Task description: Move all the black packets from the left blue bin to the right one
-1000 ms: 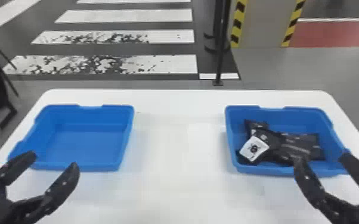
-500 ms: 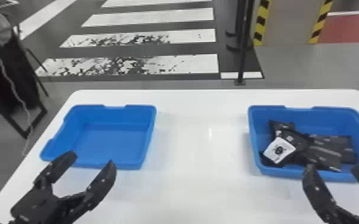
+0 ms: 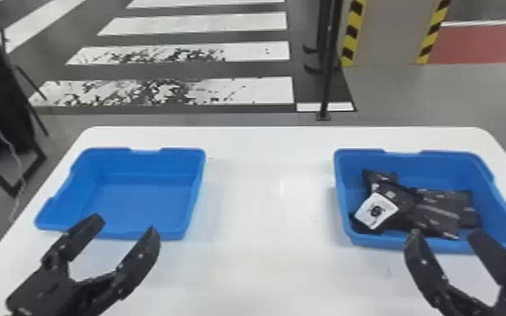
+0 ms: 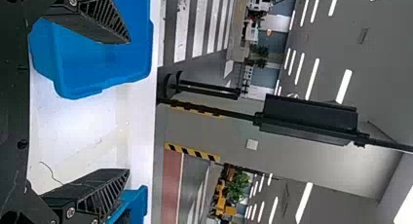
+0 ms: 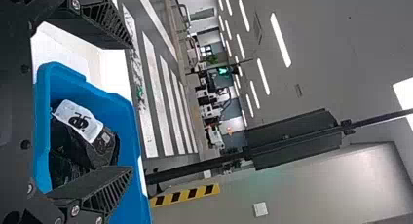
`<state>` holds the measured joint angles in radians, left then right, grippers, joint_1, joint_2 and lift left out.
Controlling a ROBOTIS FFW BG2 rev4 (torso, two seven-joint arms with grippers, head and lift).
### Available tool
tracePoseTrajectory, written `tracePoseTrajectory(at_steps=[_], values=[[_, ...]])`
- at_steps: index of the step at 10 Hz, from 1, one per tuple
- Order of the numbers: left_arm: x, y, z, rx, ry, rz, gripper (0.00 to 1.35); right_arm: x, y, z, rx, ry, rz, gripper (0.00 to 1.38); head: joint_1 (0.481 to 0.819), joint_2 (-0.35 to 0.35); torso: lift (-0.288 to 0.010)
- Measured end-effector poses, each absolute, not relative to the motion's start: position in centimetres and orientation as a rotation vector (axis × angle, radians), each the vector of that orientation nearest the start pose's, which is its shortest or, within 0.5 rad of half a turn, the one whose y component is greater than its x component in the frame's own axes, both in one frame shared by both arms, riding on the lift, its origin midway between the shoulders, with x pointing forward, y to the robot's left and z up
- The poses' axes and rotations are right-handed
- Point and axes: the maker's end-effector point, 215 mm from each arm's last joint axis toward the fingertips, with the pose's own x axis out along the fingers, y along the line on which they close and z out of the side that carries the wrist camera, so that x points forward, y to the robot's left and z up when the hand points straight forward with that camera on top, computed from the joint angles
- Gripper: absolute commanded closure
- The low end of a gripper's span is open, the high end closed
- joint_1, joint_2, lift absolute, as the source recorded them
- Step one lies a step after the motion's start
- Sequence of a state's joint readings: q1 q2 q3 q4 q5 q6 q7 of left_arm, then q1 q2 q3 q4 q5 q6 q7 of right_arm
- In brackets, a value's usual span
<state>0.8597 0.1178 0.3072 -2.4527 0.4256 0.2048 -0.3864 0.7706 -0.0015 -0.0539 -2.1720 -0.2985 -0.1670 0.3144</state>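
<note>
**Black packets in the right blue bin**

The left gripper and right gripper point forward, fingers wide apart. Beyond the former lies the left blue bin; beyond the latter, the packets overlap, one bearing a white label with a dark printed emblem.

Left blue bin, right blue bin: smooth plastic, soft sheen. Tabletop was smooth, faintly glossy. Black packets looked like creased plastic film, slightly shiny. Left gripper, right gripper were matt black; screws looked metallic.
</note>
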Motion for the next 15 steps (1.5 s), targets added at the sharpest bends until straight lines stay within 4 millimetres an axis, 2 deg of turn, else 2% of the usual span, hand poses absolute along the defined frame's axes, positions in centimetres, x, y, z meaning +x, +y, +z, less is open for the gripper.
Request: tracePoseTrajectory(at_steps=[15], values=[[34.36, 24.45, -28.47, -0.184, 0.133, -0.324, 0.13, 36.40, -19.76, -31.52, 0.296, -0.045, 0.231, 0.15, 0.695, 0.077, -0.185]])
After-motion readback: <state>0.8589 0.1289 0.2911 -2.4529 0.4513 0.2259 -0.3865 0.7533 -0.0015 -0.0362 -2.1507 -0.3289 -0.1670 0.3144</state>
